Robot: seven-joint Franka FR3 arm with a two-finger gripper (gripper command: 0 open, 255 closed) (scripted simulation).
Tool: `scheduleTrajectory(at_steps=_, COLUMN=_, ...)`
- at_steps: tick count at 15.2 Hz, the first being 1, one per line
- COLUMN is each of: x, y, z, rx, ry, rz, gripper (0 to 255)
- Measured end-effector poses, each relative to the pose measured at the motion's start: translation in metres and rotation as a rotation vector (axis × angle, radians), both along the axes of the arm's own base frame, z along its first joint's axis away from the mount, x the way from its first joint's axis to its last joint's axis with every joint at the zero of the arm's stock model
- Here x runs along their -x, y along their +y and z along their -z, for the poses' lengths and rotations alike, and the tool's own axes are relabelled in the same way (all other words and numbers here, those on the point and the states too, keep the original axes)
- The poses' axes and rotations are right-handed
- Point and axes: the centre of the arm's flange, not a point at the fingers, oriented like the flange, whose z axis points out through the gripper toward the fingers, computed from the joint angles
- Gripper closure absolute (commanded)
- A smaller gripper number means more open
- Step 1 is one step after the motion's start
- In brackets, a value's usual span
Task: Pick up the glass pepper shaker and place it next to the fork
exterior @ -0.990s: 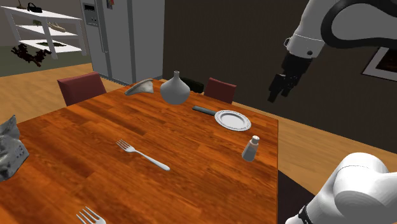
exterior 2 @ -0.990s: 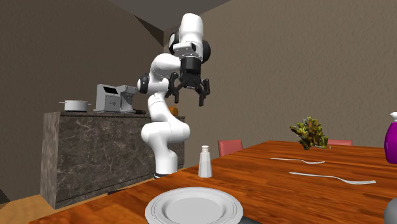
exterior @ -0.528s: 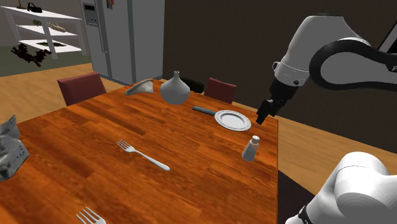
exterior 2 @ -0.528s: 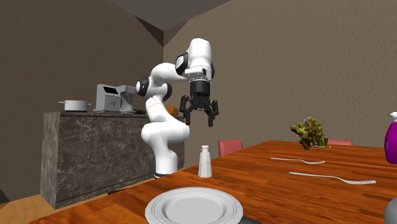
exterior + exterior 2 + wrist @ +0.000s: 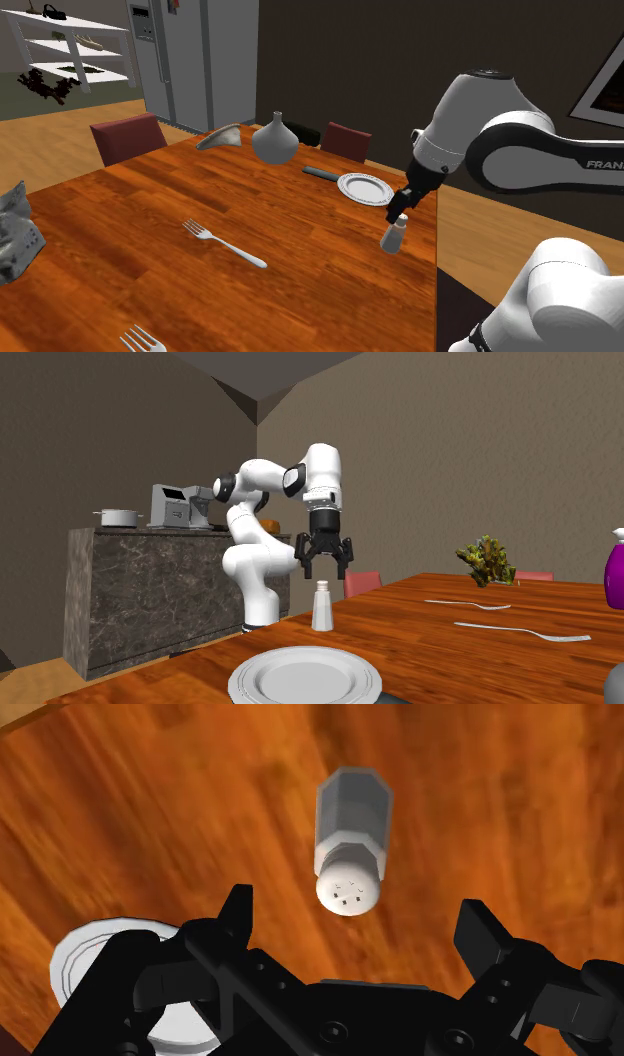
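The pepper shaker [image 5: 393, 235], pale grey with a rounded holed cap, stands upright near the table edge on the shoulder view's right. My gripper [image 5: 399, 211] hovers open just above it, pointing down. In the second exterior view the gripper [image 5: 325, 571] hangs with spread fingers right over the shaker [image 5: 322, 607], not touching it. From the wrist, the shaker [image 5: 352, 839] lies below the gripper [image 5: 356, 911], between the two fingers. A silver fork [image 5: 225, 243] lies mid-table, well toward the shoulder view's left of the shaker.
A white plate [image 5: 365, 188] sits just beyond the shaker, with a grey vase [image 5: 274, 140] farther back. A second fork [image 5: 142, 340] lies at the near edge. Red chairs [image 5: 128, 136] stand around the wooden table [image 5: 120, 210]. A crumpled grey object [image 5: 15, 235] sits at the left.
The arm has swung down from high above the table edge, bringing the open gripper to just over the shaker. The shaker and forks have not moved.
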Motion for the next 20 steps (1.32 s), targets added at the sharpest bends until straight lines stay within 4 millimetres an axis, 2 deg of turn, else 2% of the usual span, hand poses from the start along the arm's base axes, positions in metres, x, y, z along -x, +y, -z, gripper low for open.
scheduleTrajectory(at_steps=4, x=-0.002, y=-0.001, z=0.02, rx=0.0, ry=0.0, rz=0.0, gripper=0)
scheduleTrajectory(at_steps=10, x=-0.002, y=-0.003, z=0.024, rx=0.0, ry=-0.001, rz=0.0, gripper=0)
scheduleTrajectory(at_steps=11, x=-0.002, y=-0.003, z=0.024, rx=0.0, ry=-0.001, rz=0.0, gripper=255)
scheduleTrajectory(at_steps=20, x=-0.003, y=-0.003, z=0.024, rx=0.0, ry=-0.002, rz=0.0, gripper=255)
